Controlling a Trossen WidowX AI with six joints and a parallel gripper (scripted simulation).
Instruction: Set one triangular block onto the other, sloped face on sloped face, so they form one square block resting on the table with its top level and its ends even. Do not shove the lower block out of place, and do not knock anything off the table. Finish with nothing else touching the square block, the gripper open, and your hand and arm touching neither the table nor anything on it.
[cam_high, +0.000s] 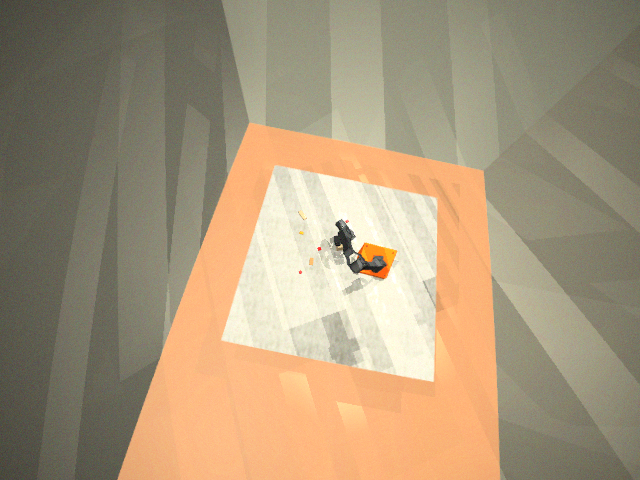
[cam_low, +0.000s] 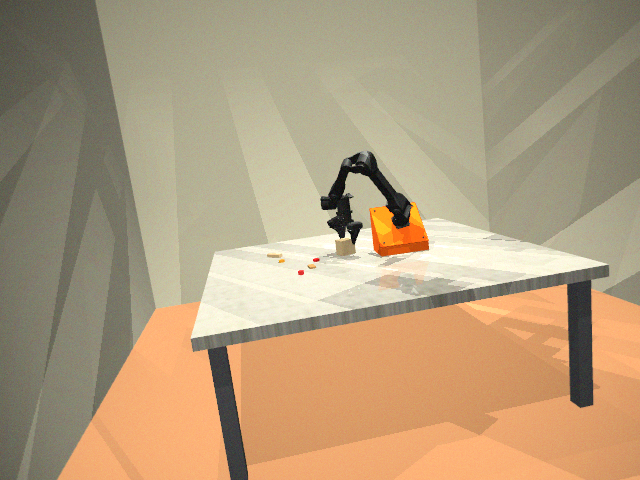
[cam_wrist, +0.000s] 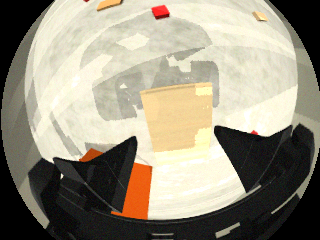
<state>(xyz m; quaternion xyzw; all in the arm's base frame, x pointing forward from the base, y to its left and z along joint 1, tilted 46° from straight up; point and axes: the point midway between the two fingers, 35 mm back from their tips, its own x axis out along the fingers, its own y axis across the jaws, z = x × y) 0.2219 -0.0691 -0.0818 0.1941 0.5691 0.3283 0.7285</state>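
The two tan triangular blocks sit together as one square block (cam_low: 345, 247) (cam_wrist: 178, 120) (cam_high: 339, 249) on the white table (cam_low: 413, 294) (cam_high: 310, 310), just left of the arm's orange base (cam_low: 398, 235) (cam_high: 386, 252). Its top looks level in the exterior view; the seam between the two halves is too faint to make out. My gripper (cam_low: 345, 233) (cam_wrist: 176, 135) (cam_high: 339, 241) is open and empty. Its fingers hang on either side of the block's upper part, with a clear gap on each side in the wrist view.
Small loose bits lie left of the block: a tan chip (cam_low: 274, 254) (cam_wrist: 110, 3), an orange chip (cam_low: 281, 261), a red bit (cam_low: 315, 259) (cam_wrist: 160, 11), another tan chip (cam_low: 311, 266) and another red bit (cam_low: 300, 272). The table edge is far off.
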